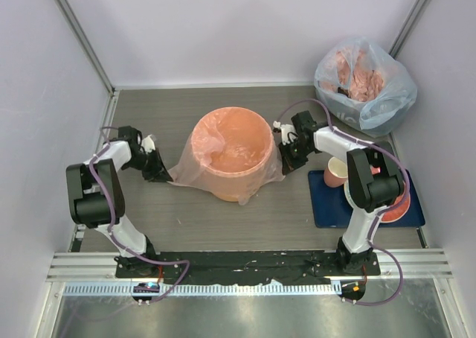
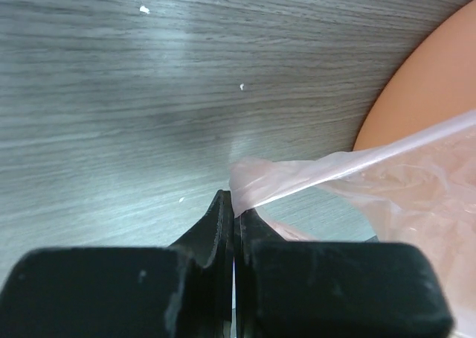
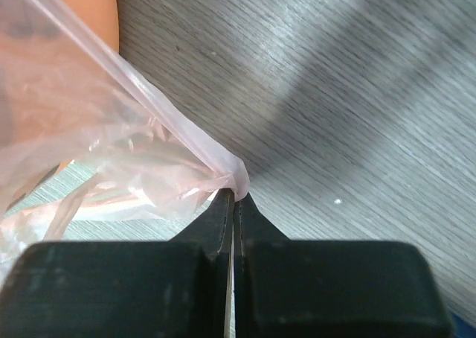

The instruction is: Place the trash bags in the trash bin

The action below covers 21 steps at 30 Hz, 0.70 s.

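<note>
The orange trash bin (image 1: pixel 229 152) stands upright mid-table. A thin pale-pink trash bag (image 1: pixel 195 168) is draped over its rim and down its sides, lining the inside. My left gripper (image 1: pixel 162 176) is shut on the bag's left corner, low beside the bin; in the left wrist view the film (image 2: pixel 312 176) runs from the closed gripper tips (image 2: pixel 235 208) towards the bin (image 2: pixel 428 85). My right gripper (image 1: pixel 285 161) is shut on the bag's right corner; in the right wrist view the bag (image 3: pixel 111 141) bunches at the gripper tips (image 3: pixel 236 196), with the bin (image 3: pixel 85 3) at top left.
A bluish-clear sack stuffed with pink plastic (image 1: pixel 366 85) sits at the back right corner. A dark blue tray (image 1: pixel 327 208) at the right holds a small pink cup (image 1: pixel 336 171) and a plate. Grey walls close in on both sides.
</note>
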Available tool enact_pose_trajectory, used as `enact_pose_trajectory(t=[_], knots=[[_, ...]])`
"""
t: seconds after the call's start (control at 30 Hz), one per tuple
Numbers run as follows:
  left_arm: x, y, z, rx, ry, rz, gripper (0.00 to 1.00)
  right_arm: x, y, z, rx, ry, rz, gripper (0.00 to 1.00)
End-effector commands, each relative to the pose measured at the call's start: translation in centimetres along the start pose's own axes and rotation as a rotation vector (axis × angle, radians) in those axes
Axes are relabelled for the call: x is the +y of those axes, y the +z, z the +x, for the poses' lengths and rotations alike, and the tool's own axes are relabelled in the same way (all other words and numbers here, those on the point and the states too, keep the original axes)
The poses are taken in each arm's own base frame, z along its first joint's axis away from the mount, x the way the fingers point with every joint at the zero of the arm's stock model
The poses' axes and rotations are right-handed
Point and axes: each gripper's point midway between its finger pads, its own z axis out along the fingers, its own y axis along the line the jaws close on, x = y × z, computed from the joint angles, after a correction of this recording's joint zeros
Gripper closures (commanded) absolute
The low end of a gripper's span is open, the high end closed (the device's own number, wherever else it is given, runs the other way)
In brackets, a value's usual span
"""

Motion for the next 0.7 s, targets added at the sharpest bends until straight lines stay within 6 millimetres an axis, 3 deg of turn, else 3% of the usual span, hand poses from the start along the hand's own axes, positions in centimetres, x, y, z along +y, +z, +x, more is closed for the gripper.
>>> enact_pose_trajectory(t=[0.0, 0.07, 0.1, 0.13, 0.17, 0.2, 0.27, 0.3, 0.37, 0.43, 0.53, 0.57, 0.63, 0.67], knots=[[1.4, -2.5, -1.8, -0.120, 0.034, -0.082, 1.00, -1.6, -3.9, -0.9, -0.055, -0.055, 0.144, 0.99], [0.4, -3.5, -2.0, -0.146, 0.052, -0.055, 0.95, -1.5, -5.1, -1.0, -0.057, -0.062, 0.164, 0.94], [-0.1, -3.7, -2.0, -0.150, 0.073, -0.034, 0.84, -1.2, -6.0, -1.2, -0.071, -0.068, 0.167, 0.74], [-0.8, -4.1, -1.8, -0.150, 0.083, -0.010, 0.74, -0.9, -6.6, -0.8, -0.054, -0.066, 0.162, 0.63], [-1.3, -4.9, -2.0, -0.169, 0.099, -0.003, 0.55, -0.7, -7.3, -1.1, -0.062, -0.067, 0.162, 0.53], [-1.5, -5.5, -2.0, -0.178, 0.115, 0.001, 0.49, -0.4, -8.3, -1.4, -0.082, -0.072, 0.167, 0.39], [-2.2, -7.2, -2.5, -0.236, 0.151, 0.002, 0.27, -0.1, -9.8, -1.6, -0.096, -0.074, 0.171, 0.29], [-2.1, -7.8, -2.7, -0.256, 0.157, -0.007, 0.22, 0.0, -10.5, -1.6, -0.106, -0.078, 0.175, 0.15], [-2.2, -9.3, -3.3, -0.308, 0.190, -0.031, 0.14, 0.1, -12.3, -1.7, -0.124, -0.101, 0.186, 0.13], [-2.1, -10.2, -3.7, -0.330, 0.198, -0.037, 0.14, 0.5, -13.9, -1.4, -0.128, -0.123, 0.184, 0.12], [-2.7, -11.7, -4.4, -0.369, 0.207, -0.001, 0.14, 1.6, -17.5, -3.7, -0.229, -0.174, 0.141, 0.12], [-3.3, -12.3, -4.8, -0.386, 0.224, 0.019, 0.14, 2.8, -19.8, -5.9, -0.310, -0.226, 0.127, 0.12], [-5.0, -13.1, -4.9, -0.402, 0.257, 0.091, 0.14, 5.8, -21.8, -7.9, -0.382, -0.301, 0.017, 0.15], [-5.7, -13.7, -5.1, -0.416, 0.257, 0.117, 0.14, 7.2, -23.5, -10.1, -0.443, -0.346, -0.002, 0.18]])
